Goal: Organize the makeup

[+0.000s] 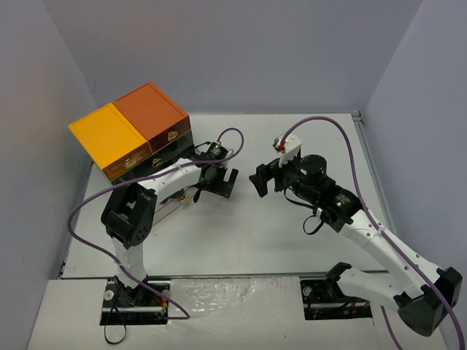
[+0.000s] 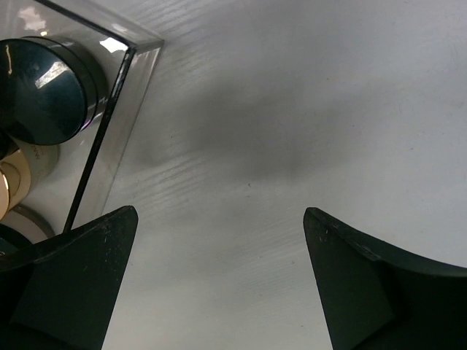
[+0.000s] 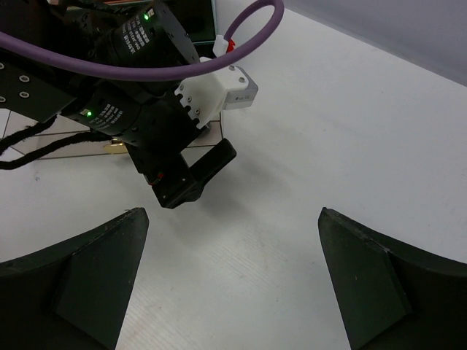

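Round black compact lies flat, lid up, in the corner of the clear drawer. It's round, so there's no long axis to call. The gold-lidded jar sits just beside it, half cut off at the frame edge. Left gripper hovers just outside the drawer over bare table, fingers wide apart, empty. Right gripper faces it, fingers spread too, holding nothing.
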You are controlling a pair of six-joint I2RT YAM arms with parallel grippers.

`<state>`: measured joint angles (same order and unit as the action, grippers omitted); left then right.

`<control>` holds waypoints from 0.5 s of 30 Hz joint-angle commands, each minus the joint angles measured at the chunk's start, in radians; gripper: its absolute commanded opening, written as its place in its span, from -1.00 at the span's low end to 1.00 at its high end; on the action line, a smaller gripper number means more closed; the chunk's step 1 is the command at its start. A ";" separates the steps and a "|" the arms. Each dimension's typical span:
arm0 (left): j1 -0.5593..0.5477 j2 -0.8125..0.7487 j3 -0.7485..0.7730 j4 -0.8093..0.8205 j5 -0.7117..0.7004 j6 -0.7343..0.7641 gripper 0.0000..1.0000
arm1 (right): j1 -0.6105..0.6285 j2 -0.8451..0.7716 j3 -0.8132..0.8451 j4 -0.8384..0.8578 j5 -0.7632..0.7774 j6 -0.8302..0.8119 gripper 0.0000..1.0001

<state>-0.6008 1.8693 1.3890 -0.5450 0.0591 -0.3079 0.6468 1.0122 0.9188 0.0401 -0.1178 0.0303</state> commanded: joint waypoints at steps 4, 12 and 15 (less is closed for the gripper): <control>0.059 0.006 0.082 -0.030 -0.119 0.121 0.94 | -0.010 -0.012 0.050 0.050 0.036 0.009 1.00; 0.127 0.016 0.100 -0.089 -0.198 0.172 0.94 | -0.010 0.001 0.051 0.052 0.040 0.005 1.00; 0.146 0.018 0.103 -0.103 -0.221 0.185 0.94 | -0.010 0.008 0.054 0.052 0.036 0.005 1.00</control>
<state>-0.5167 1.9002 1.4379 -0.6209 -0.0267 -0.1825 0.6464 1.0134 0.9192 0.0391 -0.0994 0.0303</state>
